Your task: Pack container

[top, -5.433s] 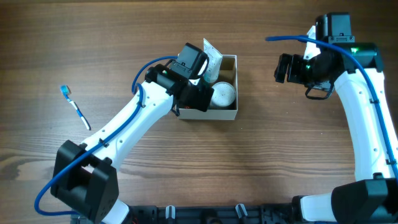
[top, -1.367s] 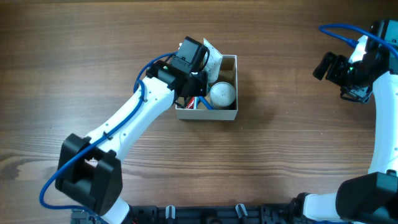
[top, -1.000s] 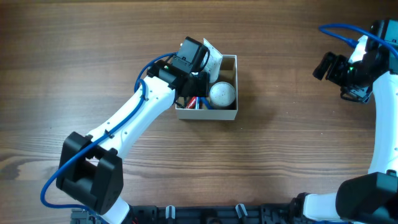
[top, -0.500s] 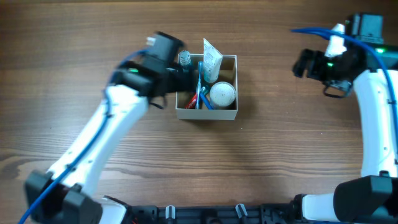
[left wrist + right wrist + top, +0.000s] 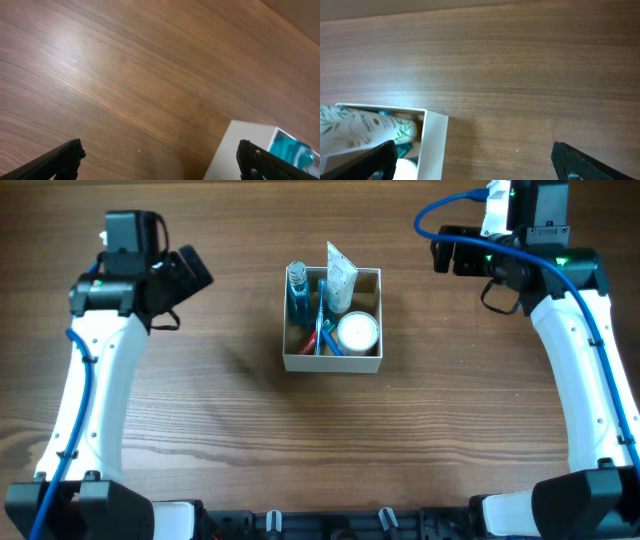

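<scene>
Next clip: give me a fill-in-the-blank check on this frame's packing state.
1. The round white jar sits ____ the container.
2. The bottle beside the toothbrush is coloured ____.
3. The left end effector and right end effector both stand ____, holding nothing.
Missing words: inside; blue; open.

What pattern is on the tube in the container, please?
Green leaves on the white tube, clearest in right wrist view.

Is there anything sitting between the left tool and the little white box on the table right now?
Nothing visible. Only bare brown wooden table lies between the open left tool and the small white square cardboard container. The left wrist view shows the same bare wood up to its wall.
</scene>
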You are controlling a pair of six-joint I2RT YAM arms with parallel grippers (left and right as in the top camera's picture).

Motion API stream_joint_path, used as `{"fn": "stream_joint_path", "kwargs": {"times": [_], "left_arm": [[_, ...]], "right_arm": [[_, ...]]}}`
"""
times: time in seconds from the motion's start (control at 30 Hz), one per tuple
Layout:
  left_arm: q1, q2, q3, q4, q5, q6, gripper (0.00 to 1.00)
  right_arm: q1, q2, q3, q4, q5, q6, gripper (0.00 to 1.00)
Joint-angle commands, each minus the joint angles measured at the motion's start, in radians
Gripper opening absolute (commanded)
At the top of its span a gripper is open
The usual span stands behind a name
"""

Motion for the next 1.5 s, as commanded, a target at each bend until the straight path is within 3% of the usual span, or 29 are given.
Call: {"fn": "stream_joint_path", "kwargs": {"times": [0.0, 0.17, 0.33, 0.53, 0.7, 0.97, 1.47], "left_arm": [[0.051, 0.003, 0.006, -0.039, 0.037, -0.013, 1.0], [0.051, -0.07, -0.023, -0.107, 0.035, -0.005, 1.0], [0.025, -0.307, -0.222, -0.005, 0.035, 0.023, 1.0], [-0.015, -0.787, -0.577, 0.105, 0.034, 0.032, 1.0], [-0.015, -1.046, -0.655, 0.058, 0.032, 0.032, 1.0], [-0.015, -1.143, -0.655, -0.088, 0.032, 0.032, 1.0], [-0.015, -1.143, -0.655, -0.155, 0.032, 0.033, 1.0]], "right_arm": [[0.003, -0.004, -0.001, -0.053, -0.03, -0.024, 1.0], [0.003, -0.138, -0.002, -0.14, 0.003, 0.025, 1.0], [0.003, -0.372, -0.105, -0.123, 0.003, 0.027, 1.0], [0.003, -0.824, -0.507, -0.03, 0.004, 0.019, 1.0], [0.003, -1.064, -0.732, -0.053, 0.003, 0.019, 1.0], [0.003, -1.096, -0.82, -0.215, 0.003, 0.019, 1.0], [0.002, -1.106, -0.82, -0.219, 0.003, 0.02, 1.0]]}}
